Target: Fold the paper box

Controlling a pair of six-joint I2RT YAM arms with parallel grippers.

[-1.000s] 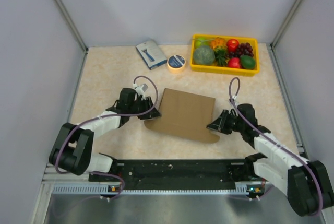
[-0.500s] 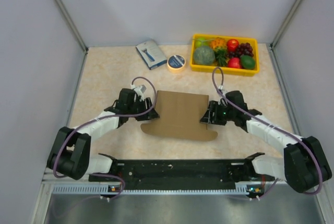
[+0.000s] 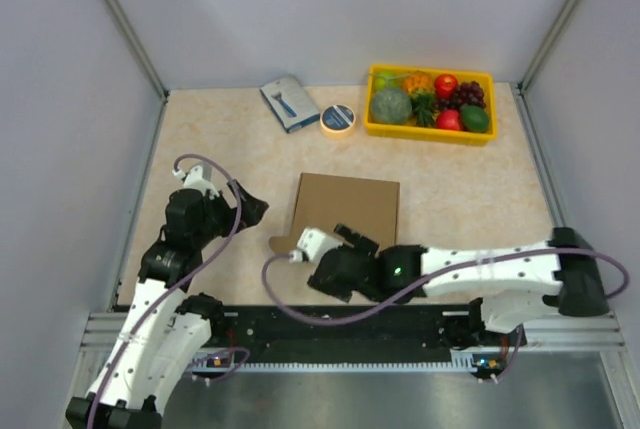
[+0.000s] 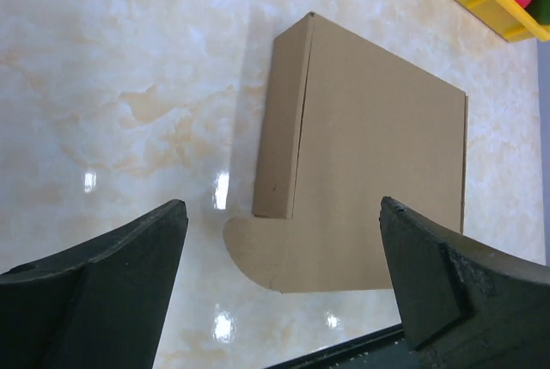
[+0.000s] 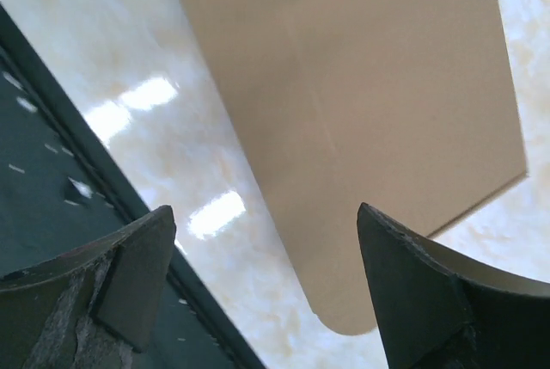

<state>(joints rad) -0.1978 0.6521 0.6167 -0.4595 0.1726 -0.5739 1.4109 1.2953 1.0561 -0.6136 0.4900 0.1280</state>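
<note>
While the paper box [image 3: 350, 207] lies flat near the middle of the desk [image 3: 215, 149], both arms hold their tools clear of it with nothing gripped. The box is plain brown cardboard. In the left wrist view [image 4: 378, 145] it shows a broad top face and a narrow side wall along its left edge. A rounded flap [image 3: 281, 245] sticks out from its near left corner and rests on the desk.

The left tool [image 4: 282, 206] sits off to the left of the box, well apart from it, its two dark fingers spread wide with only desk and box seen between them. The right arm reaches across from the right side, low along the black rail [image 3: 340, 324] at the near edge. The right tool [image 5: 264, 214] is also spread wide, positioned just at the near edge of the box beside the flap. It does not touch the cardboard.

At the far side of the desk stand a yellow tray [image 3: 430, 133] filled with fruit, a roll of tape [image 3: 338, 119] and a blue-grey packet [image 3: 289, 102], all well apart from the box.
</note>
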